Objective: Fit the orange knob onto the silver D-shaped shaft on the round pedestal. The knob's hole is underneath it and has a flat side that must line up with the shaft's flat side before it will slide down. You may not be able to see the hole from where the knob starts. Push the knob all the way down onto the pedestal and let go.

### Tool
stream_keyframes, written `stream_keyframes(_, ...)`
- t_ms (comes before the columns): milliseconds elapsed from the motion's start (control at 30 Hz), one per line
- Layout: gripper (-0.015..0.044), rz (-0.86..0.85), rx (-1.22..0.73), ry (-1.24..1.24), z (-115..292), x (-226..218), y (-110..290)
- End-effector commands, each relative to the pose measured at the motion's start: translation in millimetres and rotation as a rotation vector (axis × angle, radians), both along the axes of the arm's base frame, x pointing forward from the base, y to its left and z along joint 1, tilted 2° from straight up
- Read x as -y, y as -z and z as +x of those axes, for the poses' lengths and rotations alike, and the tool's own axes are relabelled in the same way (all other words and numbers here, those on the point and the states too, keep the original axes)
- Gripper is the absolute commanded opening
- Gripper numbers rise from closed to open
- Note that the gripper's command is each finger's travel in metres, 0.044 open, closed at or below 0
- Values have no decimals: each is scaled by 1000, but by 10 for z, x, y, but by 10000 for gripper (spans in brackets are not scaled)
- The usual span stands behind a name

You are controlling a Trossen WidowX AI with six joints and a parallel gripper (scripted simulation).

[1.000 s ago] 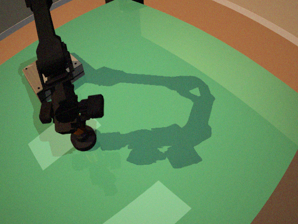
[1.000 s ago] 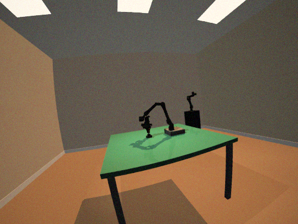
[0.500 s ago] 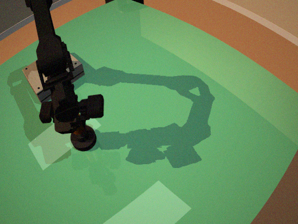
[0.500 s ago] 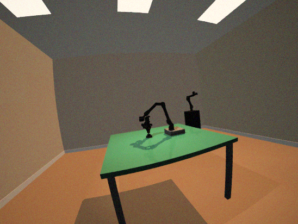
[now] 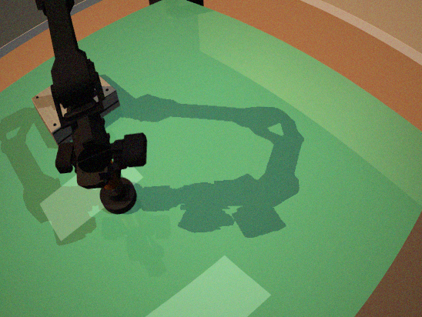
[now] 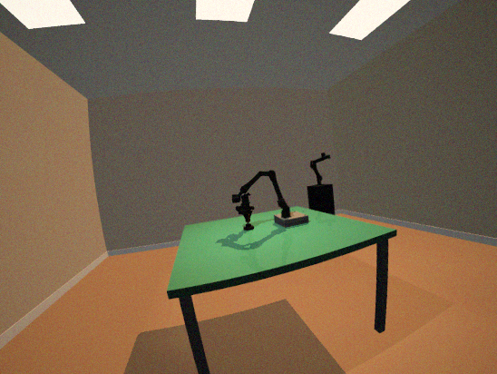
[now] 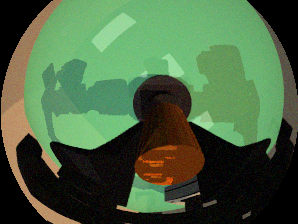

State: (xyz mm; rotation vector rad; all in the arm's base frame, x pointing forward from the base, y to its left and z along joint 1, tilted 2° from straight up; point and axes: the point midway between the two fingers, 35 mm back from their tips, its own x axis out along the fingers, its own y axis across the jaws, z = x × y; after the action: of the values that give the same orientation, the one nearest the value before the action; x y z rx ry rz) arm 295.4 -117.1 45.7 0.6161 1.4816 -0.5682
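Wrist view, gripper (image 7: 166, 163) clamped on orange knob (image 7: 168, 145) at about half opening, knob upright between fingers, dark pedestal (image 7: 161, 94) directly beneath fingertips, on green table (image 7: 166, 23).

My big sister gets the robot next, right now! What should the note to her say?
Gripper: shut on the orange knob.
Knob: held upright directly over the round pedestal, which stands on the green table near the arm's base plate.
Shaft: hidden by the knob, so the flat sides' alignment cannot be checked.
Done: knob picked up and brought to the pedestal.
Left: confirm it is pushed fully down, then let go.
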Motion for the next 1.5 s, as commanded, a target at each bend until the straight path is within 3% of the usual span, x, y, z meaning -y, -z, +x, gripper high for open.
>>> stream_keyframes(0,0,-2,2,51,14,8,-29)
stream_keyframes(167,0,1,-1,206,35,15,-14)
stream_keyframes(1467,0,2,-3,260,17,10,-28)
